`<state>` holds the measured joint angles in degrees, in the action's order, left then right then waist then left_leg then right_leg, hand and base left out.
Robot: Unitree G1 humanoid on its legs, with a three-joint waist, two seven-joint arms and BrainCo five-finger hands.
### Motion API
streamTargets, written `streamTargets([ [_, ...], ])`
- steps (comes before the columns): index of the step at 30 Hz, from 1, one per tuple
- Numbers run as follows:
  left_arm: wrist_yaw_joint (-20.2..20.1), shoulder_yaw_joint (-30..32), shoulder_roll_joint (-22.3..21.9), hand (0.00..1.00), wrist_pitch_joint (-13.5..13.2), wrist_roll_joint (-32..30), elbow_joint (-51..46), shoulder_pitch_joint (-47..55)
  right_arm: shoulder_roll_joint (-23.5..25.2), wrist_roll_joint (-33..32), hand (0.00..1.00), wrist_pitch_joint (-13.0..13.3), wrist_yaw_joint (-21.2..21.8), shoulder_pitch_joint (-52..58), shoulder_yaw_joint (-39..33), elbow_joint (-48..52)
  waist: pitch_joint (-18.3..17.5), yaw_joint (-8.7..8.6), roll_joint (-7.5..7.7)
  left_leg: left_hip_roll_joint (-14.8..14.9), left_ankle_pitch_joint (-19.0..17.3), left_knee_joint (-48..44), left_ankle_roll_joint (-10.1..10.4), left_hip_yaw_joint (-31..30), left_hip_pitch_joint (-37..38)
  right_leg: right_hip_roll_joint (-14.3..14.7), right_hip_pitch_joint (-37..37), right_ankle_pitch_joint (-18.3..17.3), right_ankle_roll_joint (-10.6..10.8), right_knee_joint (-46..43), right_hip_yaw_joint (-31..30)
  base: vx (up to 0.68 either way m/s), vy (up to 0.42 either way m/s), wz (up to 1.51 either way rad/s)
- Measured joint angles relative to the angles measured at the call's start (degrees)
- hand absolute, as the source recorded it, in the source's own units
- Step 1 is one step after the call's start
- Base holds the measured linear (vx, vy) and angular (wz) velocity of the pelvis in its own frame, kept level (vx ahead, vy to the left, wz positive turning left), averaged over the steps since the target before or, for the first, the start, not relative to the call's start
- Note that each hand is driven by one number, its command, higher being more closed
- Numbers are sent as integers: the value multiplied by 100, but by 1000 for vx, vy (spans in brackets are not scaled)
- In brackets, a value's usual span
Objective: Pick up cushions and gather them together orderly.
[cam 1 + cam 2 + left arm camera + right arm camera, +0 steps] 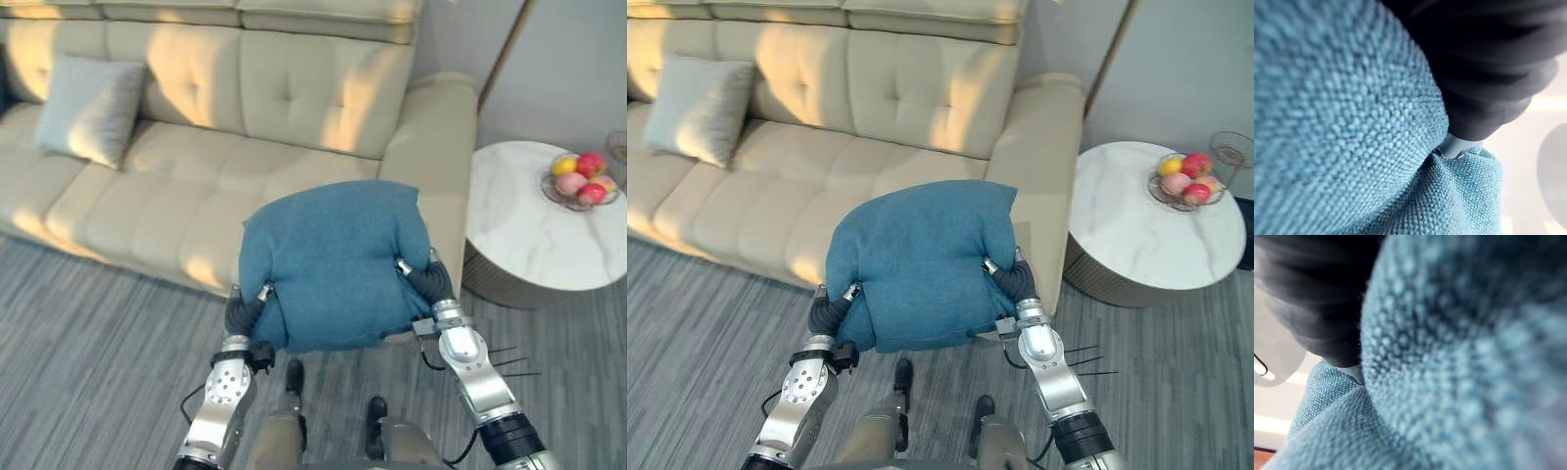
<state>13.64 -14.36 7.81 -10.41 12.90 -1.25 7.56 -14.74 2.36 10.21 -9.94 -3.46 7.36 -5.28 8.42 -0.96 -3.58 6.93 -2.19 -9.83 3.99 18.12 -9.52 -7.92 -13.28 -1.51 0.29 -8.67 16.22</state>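
I hold a big blue cushion [333, 259] up between both hands, in front of the beige sofa [167, 196] and over its right seat and armrest. My left hand [245, 308] presses into the cushion's lower left side. My right hand [423, 279] presses into its right side, a little higher. Both sink into the cloth, seen up close in the left wrist view as blue weave [1342, 122] against the dark cover [1488, 73], and likewise in the right wrist view [1459, 357]. A grey cushion [90, 108] leans upright against the sofa's backrest at the left.
A round white marble side table [534, 235] stands right of the sofa's armrest, with a wire bowl of fruit [580, 179] on its far side. Grey striped floor [88, 333] runs along the sofa's front.
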Motion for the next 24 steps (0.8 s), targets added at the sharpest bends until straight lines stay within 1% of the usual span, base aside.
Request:
streamTargets([
  [1,-10,-93,4,100,1,0,13,-66,75,-1,100,-12,-3,11,-140,-5,-6,-11,16,-69,3,615,2,-53,238,-5,-27,161,130,159,39,-134,176,59],
  [2,-11,-117,10,100,3,0,12,-66,124,0,100,-13,0,54,-192,12,-16,-9,50,-73,28,604,-5,-44,181,-9,3,185,160,258,38,-135,196,52],
  [3,-27,-144,32,100,8,-1,13,-50,208,-1,100,-19,-1,120,-242,12,-21,40,135,-123,6,450,-91,-25,107,-26,90,456,168,452,18,-89,128,23],
  [4,-27,-134,35,100,8,-1,12,15,272,-2,100,-33,11,152,-239,12,-25,62,157,-149,-87,273,-187,-21,63,-44,191,596,198,574,12,-82,119,12],
  [5,-27,-128,41,100,8,0,12,74,335,-2,100,-37,13,161,-232,12,-26,79,157,-154,-199,67,-223,-15,14,-69,263,680,225,656,-1,-91,167,-2],
  [6,-27,-126,40,100,7,0,8,132,371,-4,100,-37,16,161,-224,13,-29,136,153,-144,-355,-178,-270,0,-81,-93,297,756,300,714,-39,-82,172,-10],
  [7,-37,-126,40,100,7,0,3,141,362,-7,100,-37,17,161,-225,13,-32,173,152,-127,-513,-386,-282,15,-177,-106,298,774,313,751,-55,-81,163,-11],
  [10,-89,-121,44,100,8,-1,-22,147,359,-14,100,-38,17,161,-229,15,-38,170,157,-87,-765,-783,-304,-31,-409,-111,288,792,359,831,-42,-33,96,-1],
  [11,-104,-119,49,100,8,-2,-22,160,360,-20,100,-43,18,162,-229,15,-38,168,156,-74,-881,-961,-347,-71,-496,-139,274,766,393,797,-37,4,127,-2],
  [12,-116,-119,49,100,10,-4,-27,166,356,-26,100,-47,18,169,-229,15,-42,171,161,-94,-1018,-1129,-389,-84,-574,-204,188,646,463,602,-35,14,145,-1],
  [13,-121,-119,51,100,14,-5,-32,166,356,-33,100,-48,18,176,-231,15,-42,162,161,-107,-1089,-1204,-438,-91,-598,-238,123,532,484,430,-42,31,165,7],
  [14,-145,-122,57,100,36,-7,-36,169,355,-68,100,-48,18,254,-236,16,-42,146,174,-196,-1219,-1301,-508,-159,-637,-377,2,217,545,-46,-37,74,147,39],
  [15,-223,-125,79,100,66,-8,-43,184,356,-76,100,-48,17,393,-249,15,-42,65,223,-343,-1288,-1320,-557,-342,-544,-574,-138,-82,384,-765,-64,111,128,60],
  [16,-252,-125,84,100,71,-9,-43,210,354,-75,100,-48,18,451,-252,13,-43,-2,226,-432,-1343,-1335,-618,-460,-493,-705,-261,-169,277,-1256,-108,272,147,82],
  [17,-296,-125,97,100,116,-15,-50,272,385,-74,100,-50,24,561,-252,-11,-41,-64,217,-556,-1407,-1330,-798,-635,-288,-872,-738,-132,157,-2450,-515,272,122,73],
  [18,-321,-128,145,100,135,-16,-49,274,435,-75,100,-53,25,647,-260,-18,-37,-109,216,-588,-1469,-1344,-832,-762,-169,-850,-889,-305,167,-2891,-733,355,109,63],
  [19,-322,-129,192,100,135,-16,-49,270,437,-75,100,-53,32,682,-260,-18,-34,-120,222,-592,-1490,-1340,-789,-837,-102,-765,-944,-505,225,-3014,-819,238,22,49],
  [20,-322,-128,269,100,134,-15,-49,253,496,-77,100,-53,54,714,-260,-18,-31,-127,219,-598,-1562,-1287,-783,-939,30,-552,-1082,-785,244,-2979,-870,315,-3,38],
  [21,-323,-128,288,100,134,-15,-48,240,506,-78,100,-53,73,721,-274,-20,-23,-134,207,-601,-1593,-1235,-772,-981,134,-389,-1215,-834,232,-2817,-857,333,-27,45],
  [22,-335,-142,288,100,134,-14,-42,219,481,-127,100,-53,107,724,-297,-26,2,-177,172,-592,-1653,-1148,-732,-1043,308,-194,-1346,-803,243,-2385,-791,346,-40,37],
  [23,-342,-147,286,100,134,-14,-36,209,458,-192,100,-53,123,723,-298,-46,6,-192,173,-597,-1673,-1079,-703,-1054,421,-111,-1410,-736,230,-2117,-689,392,-64,39],
  [24,-353,-161,288,100,134,-15,-28,203,427,-243,100,-53,138,729,-296,-94,7,-202,175,-603,-1721,-942,-601,-1066,680,49,-1444,-409,126,-1407,-414,557,-109,37],
])
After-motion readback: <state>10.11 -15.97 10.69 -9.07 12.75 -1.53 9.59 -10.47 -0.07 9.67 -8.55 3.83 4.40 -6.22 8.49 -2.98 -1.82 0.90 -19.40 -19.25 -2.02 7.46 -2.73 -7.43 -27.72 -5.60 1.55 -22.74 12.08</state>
